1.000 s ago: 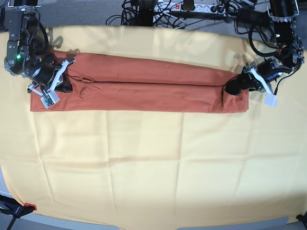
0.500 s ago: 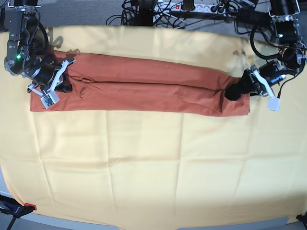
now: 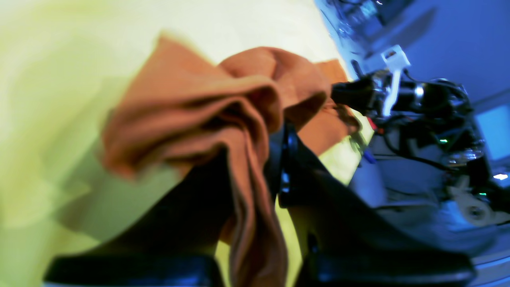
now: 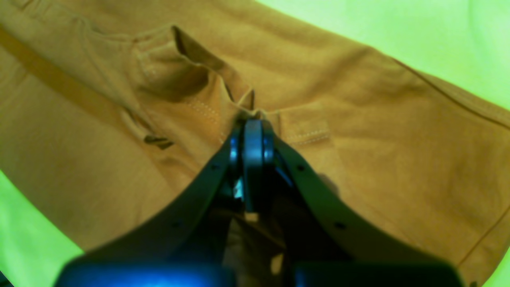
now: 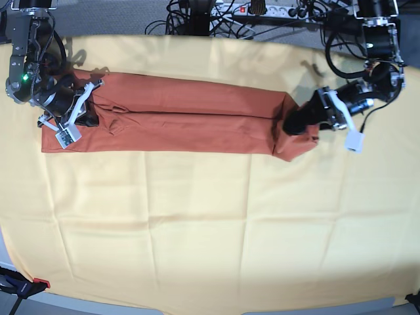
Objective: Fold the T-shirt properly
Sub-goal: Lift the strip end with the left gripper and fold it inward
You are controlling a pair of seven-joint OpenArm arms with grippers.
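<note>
Long folds done, we pinch the T-shirt with both fingers, left gripper lifting the three-o'clock end, crosswise fold left.

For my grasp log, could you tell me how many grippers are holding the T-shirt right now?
2. The right gripper is shut on the T-shirt at its base-view left end; the left gripper pinches the opposite end, lifted and bunched. None seems hidden.

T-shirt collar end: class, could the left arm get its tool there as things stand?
Probably not. The left tool is shut on the T-shirt hem end, and the right tool already pinches the collar end; it would have to let go first.
</note>
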